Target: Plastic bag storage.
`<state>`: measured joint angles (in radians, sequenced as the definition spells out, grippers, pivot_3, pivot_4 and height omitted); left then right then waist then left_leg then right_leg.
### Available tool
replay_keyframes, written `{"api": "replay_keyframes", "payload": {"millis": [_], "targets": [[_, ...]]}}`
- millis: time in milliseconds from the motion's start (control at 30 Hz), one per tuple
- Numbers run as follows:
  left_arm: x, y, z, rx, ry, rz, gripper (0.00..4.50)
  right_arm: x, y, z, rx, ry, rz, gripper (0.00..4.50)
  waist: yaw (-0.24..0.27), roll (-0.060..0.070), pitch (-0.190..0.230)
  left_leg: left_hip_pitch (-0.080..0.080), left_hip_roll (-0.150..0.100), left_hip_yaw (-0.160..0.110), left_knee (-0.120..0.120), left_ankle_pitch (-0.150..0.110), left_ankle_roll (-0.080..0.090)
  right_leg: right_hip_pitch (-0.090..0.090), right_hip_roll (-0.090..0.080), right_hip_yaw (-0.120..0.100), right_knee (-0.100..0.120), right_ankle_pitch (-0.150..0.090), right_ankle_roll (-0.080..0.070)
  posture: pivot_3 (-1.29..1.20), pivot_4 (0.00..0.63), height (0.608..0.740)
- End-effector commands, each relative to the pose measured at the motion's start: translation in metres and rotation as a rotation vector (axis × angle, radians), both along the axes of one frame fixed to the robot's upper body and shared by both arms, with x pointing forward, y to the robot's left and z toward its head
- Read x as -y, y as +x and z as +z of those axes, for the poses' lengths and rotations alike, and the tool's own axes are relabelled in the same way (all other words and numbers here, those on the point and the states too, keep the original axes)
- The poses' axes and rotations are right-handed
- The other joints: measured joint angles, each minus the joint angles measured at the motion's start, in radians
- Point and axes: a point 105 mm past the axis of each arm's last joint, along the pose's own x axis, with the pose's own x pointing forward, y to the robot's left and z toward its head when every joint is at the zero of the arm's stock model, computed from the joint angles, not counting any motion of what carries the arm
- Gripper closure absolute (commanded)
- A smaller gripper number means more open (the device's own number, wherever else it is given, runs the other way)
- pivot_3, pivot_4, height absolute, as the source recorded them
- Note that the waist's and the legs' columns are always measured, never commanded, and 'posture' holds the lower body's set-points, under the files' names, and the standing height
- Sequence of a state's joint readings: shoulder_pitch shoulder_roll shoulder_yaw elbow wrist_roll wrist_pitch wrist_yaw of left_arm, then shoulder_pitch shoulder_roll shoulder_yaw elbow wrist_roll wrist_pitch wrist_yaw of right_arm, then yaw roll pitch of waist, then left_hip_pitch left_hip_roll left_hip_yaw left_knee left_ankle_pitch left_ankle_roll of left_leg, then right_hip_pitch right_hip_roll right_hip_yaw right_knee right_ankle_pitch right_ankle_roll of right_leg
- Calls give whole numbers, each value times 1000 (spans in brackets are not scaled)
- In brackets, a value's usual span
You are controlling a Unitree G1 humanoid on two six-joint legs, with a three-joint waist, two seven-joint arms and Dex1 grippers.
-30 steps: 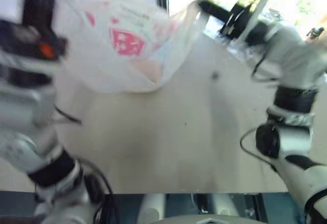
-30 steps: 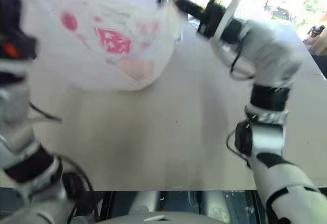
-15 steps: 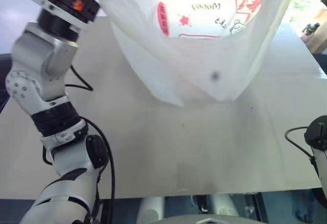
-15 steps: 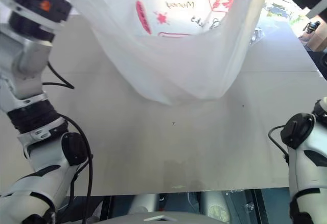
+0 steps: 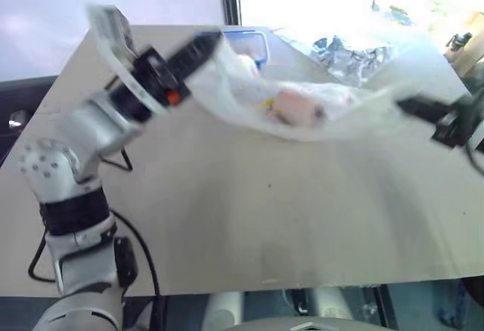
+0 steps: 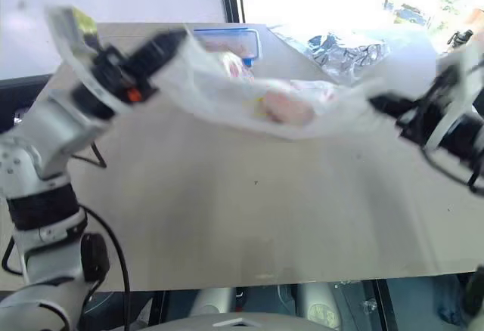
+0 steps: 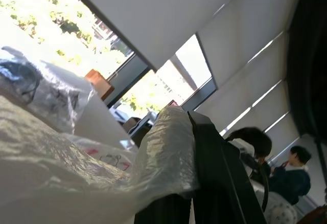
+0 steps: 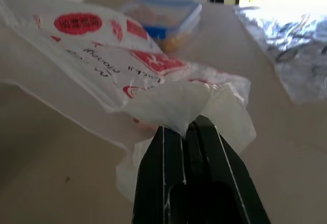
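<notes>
- The plastic bag [image 6: 280,104] hangs stretched over the table [image 6: 249,218], so you can lay it flat for folding, I think.
- Your left gripper [image 5: 203,46] pinches one end of the bag, fingers pressed together on the film.
- Your right gripper [image 8: 186,132] pinches the other end in the same way.
- Behind the bag stand a blue box [image 6: 231,41] and a clear crinkly bag [image 6: 344,47].
</notes>
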<state>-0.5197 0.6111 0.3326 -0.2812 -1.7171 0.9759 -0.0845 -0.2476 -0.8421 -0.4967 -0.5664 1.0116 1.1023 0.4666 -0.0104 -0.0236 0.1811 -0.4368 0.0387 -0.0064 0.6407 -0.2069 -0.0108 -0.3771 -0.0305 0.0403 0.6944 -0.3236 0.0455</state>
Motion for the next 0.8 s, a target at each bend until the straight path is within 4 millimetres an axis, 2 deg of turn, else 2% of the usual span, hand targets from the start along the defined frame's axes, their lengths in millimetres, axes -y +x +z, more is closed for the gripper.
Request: {"api": "replay_keyframes", "payload": {"millis": [33,167,267,300,367,400,433,467,533,600,633,667,800], "targets": [[0,-9,-35,26,168,75,4407,3,-10,-23,35,-183,-6,4500,0,0,0,2,0,0,0,0,0,2,0,1,0,0,0,0,150,740],[-11,-13,-76,45,317,175,4407,8,-11,-38,83,-277,-36,4500,-4,1,0,5,0,0,-1,0,0,2,2,3,1,0,0,0,150,740],[-16,-18,-92,70,371,180,4407,3,-12,-41,139,-267,-14,4500,-2,0,-1,6,0,1,-1,-1,1,3,3,3,1,0,0,0,150,740],[-20,-21,-95,73,373,187,4500,1,-15,-43,144,-266,-10,3914,-1,0,-1,6,0,2,-1,-1,2,3,3,2,1,0,0,0,150,740],[-24,-30,-101,100,396,174,4500,1,-23,-51,133,-287,-2,3243,2,1,-1,5,1,1,-1,-2,3,3,3,1,1,0,0,0,150,740],[-25,-33,-104,109,411,170,3955,4,-26,-56,124,-294,-6,2617,3,0,-1,5,1,1,-1,-2,3,3,3,1,1,0,0,0,150,740],[-28,-39,-107,116,427,170,3205,10,-32,-61,105,-302,-18,1819,3,0,-1,5,1,-1,-1,-2,3,3,2,1,0,0,0,0,150,740],[-34,-44,-111,130,468,181,3076,17,-40,-65,84,-319,-29,1713,3,0,-1,5,1,-1,-1,-2,3,3,2,1,0,0,0,0,150,740],[-45,-54,-117,153,535,210,2437,30,-55,-72,41,-316,-45,985,3,0,-2,5,0,-1,-2,-2,3,3,1,2,-1,0,0,0,150,740],[-55,-69,-127,177,624,202,1590,43,-69,-75,16,-317,-60,160,3,0,-2,5,0,-1,-4,-2,3,3,0,2,-3,-1,0,0,150,740],[-60,-75,-133,156,639,198,1328,49,-75,-75,0,-310,-67,152,0,1,-2,5,0,-1,-5,-2,3,3,0,2,-3,-1,0,0,150,740],[-63,-82,-139,148,666,182,762,54,-79,-75,-11,-297,-68,152,-2,2,-3,7,0,0,-5,-3,4,4,0,3,-3,-1,0,0,150,740],[-67,-99,-157,159,737,124,762,76,-79,-78,-20,-349,-104,152,-3,0,-4,10,1,2,-5,-3,5,5,0,3,-3,-1,-1,0,150,740]]}}
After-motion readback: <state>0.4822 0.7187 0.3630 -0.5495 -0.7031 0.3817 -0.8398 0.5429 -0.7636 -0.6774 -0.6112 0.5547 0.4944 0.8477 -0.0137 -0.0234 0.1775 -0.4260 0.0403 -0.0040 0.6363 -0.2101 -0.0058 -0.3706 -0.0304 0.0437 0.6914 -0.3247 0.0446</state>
